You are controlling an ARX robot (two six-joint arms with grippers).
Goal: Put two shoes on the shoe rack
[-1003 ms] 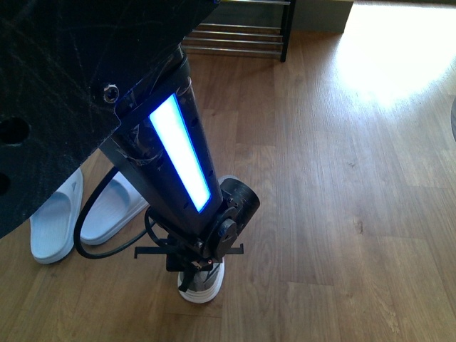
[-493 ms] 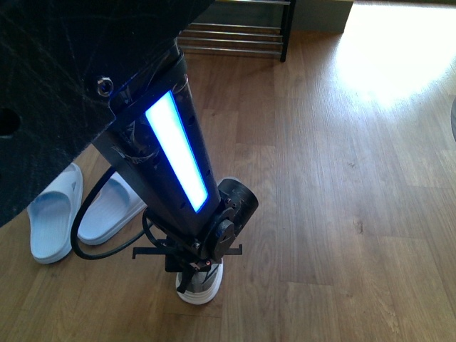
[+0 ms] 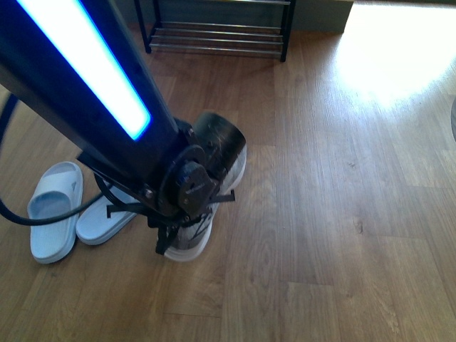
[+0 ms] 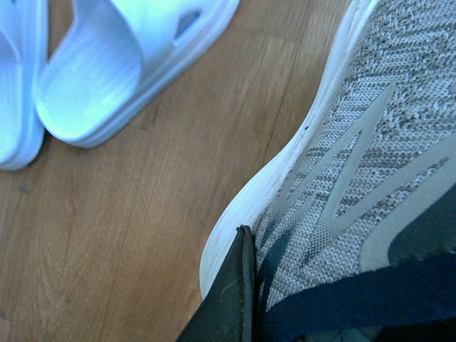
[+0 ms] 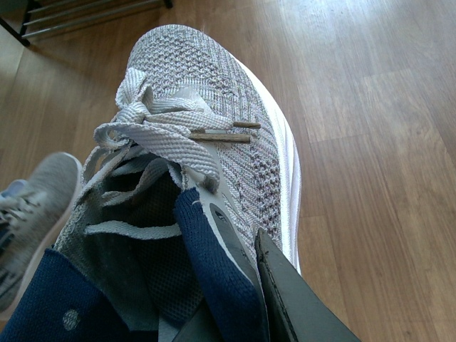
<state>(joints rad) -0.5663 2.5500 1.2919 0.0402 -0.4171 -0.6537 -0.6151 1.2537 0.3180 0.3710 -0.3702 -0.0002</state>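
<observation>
The grasping step looked finished to me, and the carry to the shoe rack (image 3: pixel 214 48) was the step in hand. The left gripper (image 3: pixel 174 239) was down at the heel of the left-hand sneaker (image 4: pixel 356 164). Only one finger (image 4: pixel 235 299) showed, pressed flat against the outer wall with the navy collar just inside it. I therefore judged the jaws closed on that collar. The right gripper (image 5: pixel 235 299) had its jaws pinched on the navy collar of the right-hand sneaker (image 5: pixel 206 78), whose toe pointed roughly toward the rack. The left-hand sneaker's sole was off the wooden floor (image 3: pixel 335 235), but I could not tell whether the right-hand one's was.

The next move, in my judgement, called for getting both sneakers clear and bringing them forward to the rack. Each sole would have to be set across at least two of the thin bars so that it does not tip into a gap.

The pair of white slides (image 3: pixel 53 214) lay just beside the left-hand sneaker, on its outer side, so a swing that way risked a knock. The floor between the sneaker and the rack was bare, and wide open on the right. Only the low bars of the rack showed; the upper tiers were cut off. The left arm also hid much of my front view.
</observation>
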